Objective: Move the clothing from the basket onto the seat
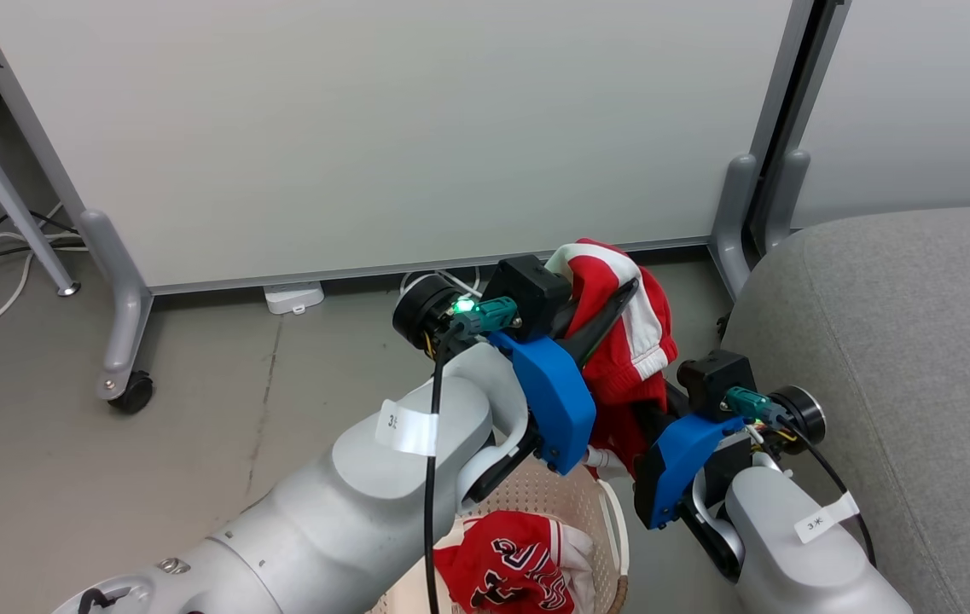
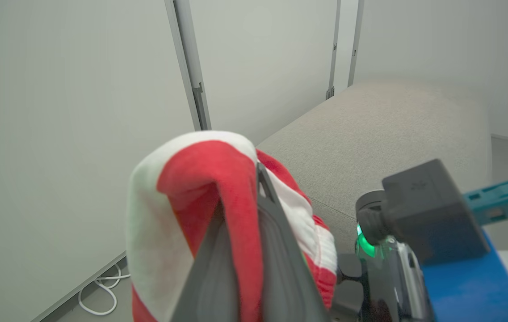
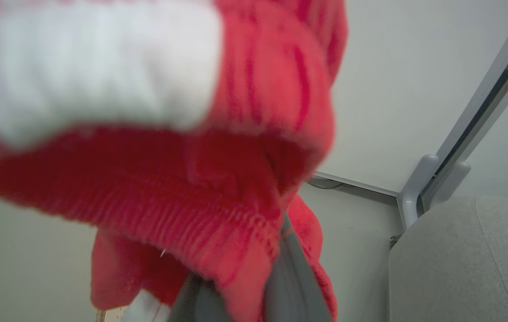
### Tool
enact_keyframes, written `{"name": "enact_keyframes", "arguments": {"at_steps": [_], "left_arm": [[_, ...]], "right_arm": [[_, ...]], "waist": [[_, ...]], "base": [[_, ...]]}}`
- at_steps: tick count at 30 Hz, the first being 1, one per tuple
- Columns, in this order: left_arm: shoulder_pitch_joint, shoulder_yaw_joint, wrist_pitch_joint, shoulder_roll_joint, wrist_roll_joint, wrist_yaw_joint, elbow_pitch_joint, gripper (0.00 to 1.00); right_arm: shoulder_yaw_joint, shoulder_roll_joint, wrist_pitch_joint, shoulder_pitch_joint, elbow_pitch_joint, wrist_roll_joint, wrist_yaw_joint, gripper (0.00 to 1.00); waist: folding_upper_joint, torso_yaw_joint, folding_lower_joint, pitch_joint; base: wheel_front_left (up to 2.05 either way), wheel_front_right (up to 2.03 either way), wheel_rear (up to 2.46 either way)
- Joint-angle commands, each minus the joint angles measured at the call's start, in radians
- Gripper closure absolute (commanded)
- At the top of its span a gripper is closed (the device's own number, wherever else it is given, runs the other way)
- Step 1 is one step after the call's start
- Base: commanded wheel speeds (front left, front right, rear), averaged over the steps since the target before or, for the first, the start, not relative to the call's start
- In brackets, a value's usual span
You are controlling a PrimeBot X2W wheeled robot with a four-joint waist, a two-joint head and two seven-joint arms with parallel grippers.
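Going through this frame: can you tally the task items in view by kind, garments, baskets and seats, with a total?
Garments: 2 (red shorts with white side stripes, lifted; red jersey with black-and-white lettering)
Cream perforated plastic basket, holding the jersey: 1
Grey fabric sofa seat: 1
Total: 4

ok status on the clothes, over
Left gripper and right gripper both shut on red shorts, held up over the basket. Jersey in the basket, not yet moved. Grey seat at right, nothing seen in the way.
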Motion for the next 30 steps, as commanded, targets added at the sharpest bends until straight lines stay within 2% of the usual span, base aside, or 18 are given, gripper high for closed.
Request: {"name": "enact_keyframes", "arguments": {"at_steps": [1, 3, 5, 6, 7, 8, 9, 30], "left_arm": [[-0.008, -0.002, -0.007, 0.001, -0.008, 0.007, 0.005, 0.95], [-0.007, -0.002, -0.009, 0.001, -0.009, 0.007, 0.006, 0.92], [-0.006, -0.003, -0.01, 0.001, -0.013, 0.008, 0.009, 0.8], [-0.004, -0.003, -0.011, 0.001, -0.017, 0.009, 0.01, 0.68], [-0.003, -0.003, -0.013, 0.001, -0.019, 0.01, 0.012, 0.41], [-0.002, -0.003, -0.015, 0.001, -0.021, 0.01, 0.013, 0.09], [0.0, -0.002, -0.019, 0.001, -0.025, 0.012, 0.014, 0.0], [0.053, 0.035, -0.058, 0.001, -0.017, 0.028, 0.051, 0.0]], "right_arm": [[0.006, -0.003, -0.01, -0.01, -0.001, 0.012, 0.0, 1.0], [0.008, -0.003, -0.011, -0.009, 0.001, 0.016, 0.0, 1.0], [0.011, -0.002, -0.014, -0.008, 0.005, 0.019, 0.0, 1.0], [0.012, -0.002, -0.016, -0.008, 0.007, 0.02, 0.0, 1.0], [0.014, -0.002, -0.017, -0.009, 0.009, 0.021, 0.0, 1.0], [0.016, -0.002, -0.019, -0.008, 0.01, 0.022, 0.0, 1.0], [0.017, -0.002, -0.02, -0.009, 0.012, 0.022, 0.0, 1.0], [0.015, -0.002, -0.027, -0.02, 0.026, 0.012, 0.0, 1.0]], "waist": [[0.0, -0.005, -0.0001, -0.001], [0.0, -0.007, -0.0001, -0.001], [0.0, -0.011, -0.0001, -0.002], [0.0, -0.012, -0.0001, -0.002], [0.0, -0.014, -0.0001, -0.002], [0.0, -0.016, -0.0001, -0.003], [0.0, -0.017, -0.0001, -0.003], [0.0, -0.017, -0.0001, 0.0]], "base": [[0.0, 0.0, 0.0], [0.0, 0.0, 0.0], [0.0, 0.0, 0.0], [0.0, 0.0, 0.0], [0.0, 0.0, 0.0], [0.0, 0.0, 0.0], [0.0, 0.0, 0.0], [0.0, 0.0, 0.0]]}}
